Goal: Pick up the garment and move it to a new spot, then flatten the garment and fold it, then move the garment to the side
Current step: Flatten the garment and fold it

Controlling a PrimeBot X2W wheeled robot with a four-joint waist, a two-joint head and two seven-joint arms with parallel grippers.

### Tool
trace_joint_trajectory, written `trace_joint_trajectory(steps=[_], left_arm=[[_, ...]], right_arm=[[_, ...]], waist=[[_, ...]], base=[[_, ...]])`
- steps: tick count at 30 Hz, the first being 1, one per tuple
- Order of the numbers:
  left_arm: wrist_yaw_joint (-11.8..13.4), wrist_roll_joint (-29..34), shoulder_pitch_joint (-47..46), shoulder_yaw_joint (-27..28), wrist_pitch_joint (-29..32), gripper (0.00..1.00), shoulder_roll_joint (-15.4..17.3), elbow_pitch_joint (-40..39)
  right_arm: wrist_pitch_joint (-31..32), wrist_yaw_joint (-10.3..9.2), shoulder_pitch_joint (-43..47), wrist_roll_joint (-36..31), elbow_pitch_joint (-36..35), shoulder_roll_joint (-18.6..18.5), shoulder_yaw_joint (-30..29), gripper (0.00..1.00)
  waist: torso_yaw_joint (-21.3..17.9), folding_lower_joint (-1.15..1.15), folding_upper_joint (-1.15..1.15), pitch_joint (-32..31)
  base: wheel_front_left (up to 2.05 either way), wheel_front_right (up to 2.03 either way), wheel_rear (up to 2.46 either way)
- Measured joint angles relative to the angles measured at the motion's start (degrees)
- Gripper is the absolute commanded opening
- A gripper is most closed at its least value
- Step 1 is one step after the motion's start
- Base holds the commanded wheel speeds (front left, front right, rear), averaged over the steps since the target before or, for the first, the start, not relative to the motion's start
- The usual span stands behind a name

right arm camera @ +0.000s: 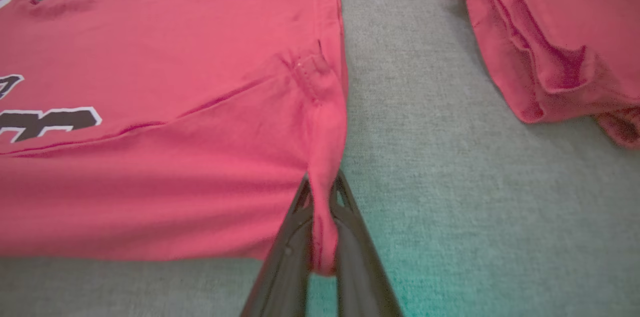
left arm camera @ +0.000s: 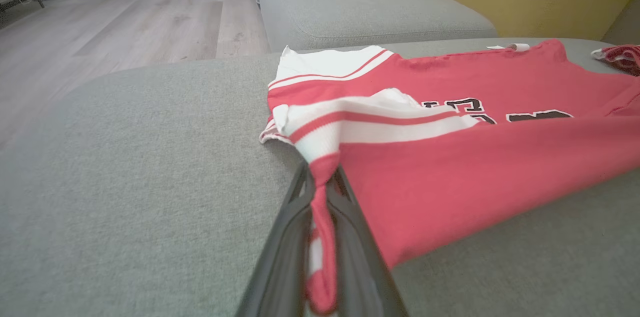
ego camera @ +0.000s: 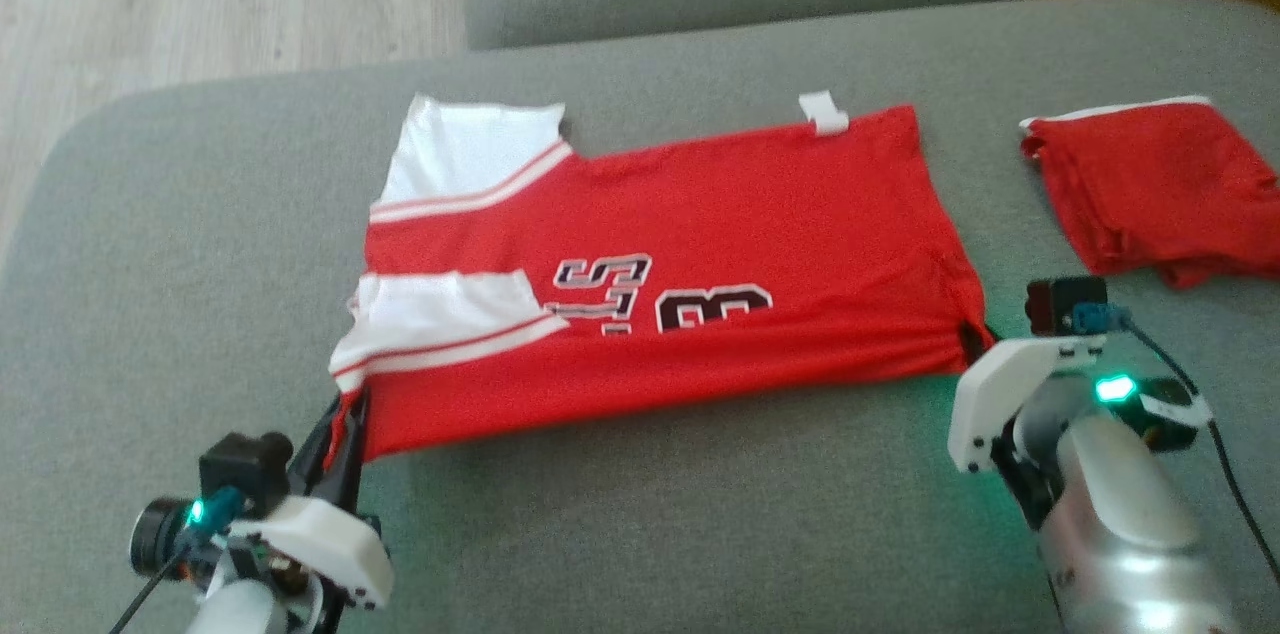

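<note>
Grey couch (ego camera: 700,514), red jersey (ego camera: 700,214) between left gripper (left arm camera: 322,171) and right gripper (right arm camera: 324,179), both tight on corners.

Red jersey (ego camera: 700,214), white sleeves, flat on cushion.

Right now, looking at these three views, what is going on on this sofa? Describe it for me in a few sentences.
A two-armed robot is handling a red jersey with white sleeves, spread on a grey sofa cushion. The left gripper is shut on its near corner at the sleeve end, and the right gripper is shut on the opposite near corner. A second red garment lies folded, apart, to the right.
</note>
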Motion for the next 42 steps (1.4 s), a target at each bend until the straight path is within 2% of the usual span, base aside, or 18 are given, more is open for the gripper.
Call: trace_joint_trajectory(steps=[5,10,19,20,21,22,27,33,37,40,42], left_arm=[[-0.44,-1.71,4.94,-0.08,5.88,0.00,1.85,-6.55],[-0.44,-3.32,10.21,-0.54,12.05,0.00,3.34,-13.07],[0.09,-4.15,12.18,-1.77,14.89,0.00,3.96,-16.68],[0.10,-4.15,12.18,-1.81,14.90,0.00,3.93,-16.79],[0.27,-4.15,12.18,-1.80,14.78,0.54,3.92,-16.83],[0.74,-4.14,12.17,-1.80,14.45,1.00,3.88,-16.90],[2.23,-4.08,11.83,-1.21,10.70,1.00,3.33,-17.11],[3.13,-3.43,8.81,0.44,1.60,1.00,1.90,-18.90],[3.10,-2.52,3.94,1.68,-5.10,1.00,1.11,-20.36],[3.03,-1.78,0.59,1.89,-7.11,1.00,0.70,-20.64],[1.94,-0.91,-1.85,1.70,-7.44,1.00,0.94,-20.35]], right_arm=[[3.78,0.00,5.36,1.27,-5.50,0.18,0.33,0.00],[9.85,0.00,12.54,2.72,-14.92,0.18,1.00,0.00],[15.56,0.00,19.61,4.16,-26.18,0.20,1.10,0.00],[15.78,0.00,19.95,4.17,-26.94,0.23,0.77,0.29],[15.74,0.00,20.28,4.16,-27.89,0.24,0.47,1.00],[15.66,0.00,20.58,4.30,-28.82,0.29,-0.02,1.00],[10.77,0.00,20.63,6.43,-33.05,0.29,-1.34,1.00],[-0.45,0.00,20.34,10.16,-35.62,0.29,0.70,1.00],[-8.64,0.00,18.67,11.32,-36.17,0.31,2.41,1.00],[-13.47,0.00,16.85,12.40,-36.01,0.29,2.90,1.00],[-15.86,0.00,15.94,12.94,-35.81,0.29,3.52,1.00]], waist=[[-0.70,0.00,0.00,-2.92],[-0.97,0.00,0.00,-4.52],[-1.00,0.01,0.00,-4.60],[-0.98,0.01,0.00,-4.54],[-0.94,0.01,0.00,-4.47],[-0.92,0.01,0.00,-4.38],[-1.03,0.01,0.00,-3.82],[-1.63,0.01,0.00,-2.13],[-2.18,0.01,0.00,0.09],[-2.79,0.02,0.00,2.15],[-3.26,0.02,0.00,3.71]], base=[[0.00,0.00,0.00],[0.00,0.00,0.00],[0.00,0.00,0.00],[0.00,0.00,0.00],[0.00,0.00,0.00],[0.00,0.00,0.00],[0.00,0.00,0.00],[0.00,0.00,0.00],[0.00,0.00,0.00],[0.00,0.00,0.00],[0.00,0.00,0.00]])
